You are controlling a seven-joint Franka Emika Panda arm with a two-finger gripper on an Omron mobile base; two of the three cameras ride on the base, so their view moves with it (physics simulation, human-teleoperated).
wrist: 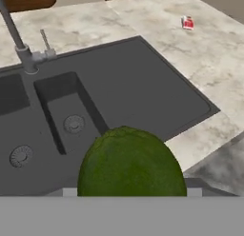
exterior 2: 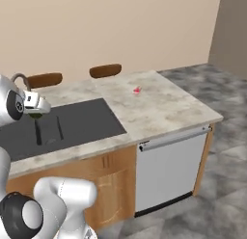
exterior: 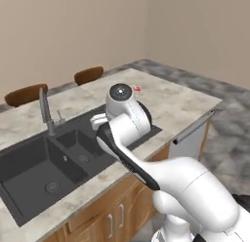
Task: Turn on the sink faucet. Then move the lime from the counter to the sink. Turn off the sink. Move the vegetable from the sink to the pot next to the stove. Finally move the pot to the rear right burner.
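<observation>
In the hand view the lime (wrist: pixel 131 163) bulks large at the bottom centre, held in the jaws of the gripper (exterior 2: pixel 34 113) above the dark sink (wrist: pixel 119 87), whose smaller basin with its round drain lies just beyond it. In the right base view the same green ball peeks out beneath the white hand at the left edge of the frame, over the sink. The sink faucet (wrist: pixel 19 44) stands at the upper left of the hand view, and a small red item (wrist: pixel 188 23) lies on the surface (wrist: pixel 214 68) toward the upper right.
</observation>
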